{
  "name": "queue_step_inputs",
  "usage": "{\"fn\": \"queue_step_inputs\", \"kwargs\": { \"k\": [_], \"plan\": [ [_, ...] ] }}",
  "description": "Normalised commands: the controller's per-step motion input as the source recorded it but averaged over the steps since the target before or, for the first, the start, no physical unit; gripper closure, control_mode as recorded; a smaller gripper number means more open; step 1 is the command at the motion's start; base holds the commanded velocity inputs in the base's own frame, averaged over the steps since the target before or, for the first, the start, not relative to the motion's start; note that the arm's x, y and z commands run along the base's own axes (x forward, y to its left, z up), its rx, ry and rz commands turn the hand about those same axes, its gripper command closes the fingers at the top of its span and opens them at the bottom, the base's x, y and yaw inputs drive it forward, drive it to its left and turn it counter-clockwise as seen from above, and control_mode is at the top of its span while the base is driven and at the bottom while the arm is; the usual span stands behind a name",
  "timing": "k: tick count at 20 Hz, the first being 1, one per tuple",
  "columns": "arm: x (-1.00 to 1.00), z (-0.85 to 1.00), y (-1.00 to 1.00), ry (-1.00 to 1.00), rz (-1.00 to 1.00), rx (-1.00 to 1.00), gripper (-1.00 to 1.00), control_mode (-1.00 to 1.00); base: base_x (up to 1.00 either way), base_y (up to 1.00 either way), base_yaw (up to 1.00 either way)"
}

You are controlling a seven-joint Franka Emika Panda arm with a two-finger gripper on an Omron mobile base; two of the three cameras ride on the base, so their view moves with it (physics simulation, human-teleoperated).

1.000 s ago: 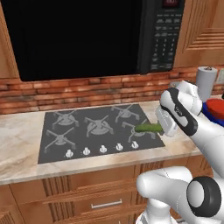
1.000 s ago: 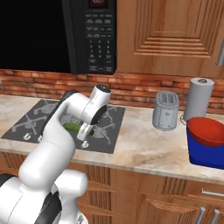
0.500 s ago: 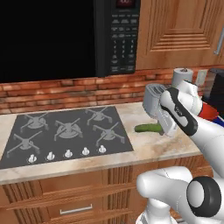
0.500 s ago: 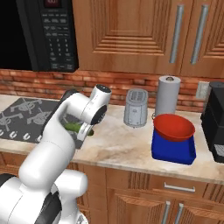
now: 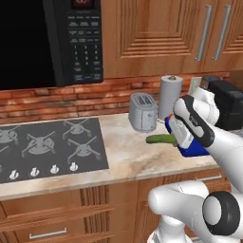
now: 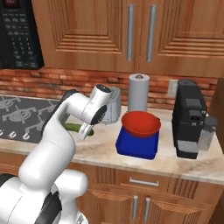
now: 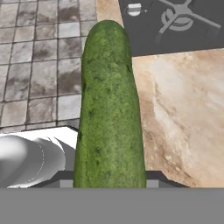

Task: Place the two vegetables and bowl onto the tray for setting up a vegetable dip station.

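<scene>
One cucumber [image 5: 161, 139] sits clamped in the part-closed gripper [image 5: 176, 140], carried above the counter [image 5: 128, 156] near its front edge, its long axis pointing left toward the stove [image 5: 47, 147]. The blue tray [image 6: 135, 144], holding the red bowl [image 6: 141, 123], lies to its right.

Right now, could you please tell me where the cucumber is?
The cucumber is held in the gripper, above the counter, between the stove and the blue tray.

Cucumber [image 5: 160, 139] aloft (level), bowl [image 6: 140, 123] on tray [image 6: 135, 145]
</scene>
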Motion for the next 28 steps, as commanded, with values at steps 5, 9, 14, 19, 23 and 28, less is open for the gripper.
{"fn": "queue_step_inputs", "kwargs": {
  "k": [5,9,14,19,23,28],
  "plan": [
    [0.0,0.0,0.0,0.0,0.0,0.0,1.0,1.0,0.0,-0.66,0.0],
    [0.0,0.0,0.0,0.0,0.0,0.0,1.0,1.0,0.0,-0.65,0.0],
    [0.0,0.0,0.0,0.0,0.0,0.0,1.0,1.0,0.0,-0.55,0.0],
    [0.0,0.0,0.0,0.0,0.0,0.0,1.0,1.0,0.0,-0.36,0.0],
    [0.0,0.0,0.0,0.0,0.0,0.0,1.0,1.0,0.0,-0.22,0.0],
    [0.0,0.0,0.0,0.0,0.0,0.0,1.0,1.0,0.0,-0.05,0.0]
  ]
}}
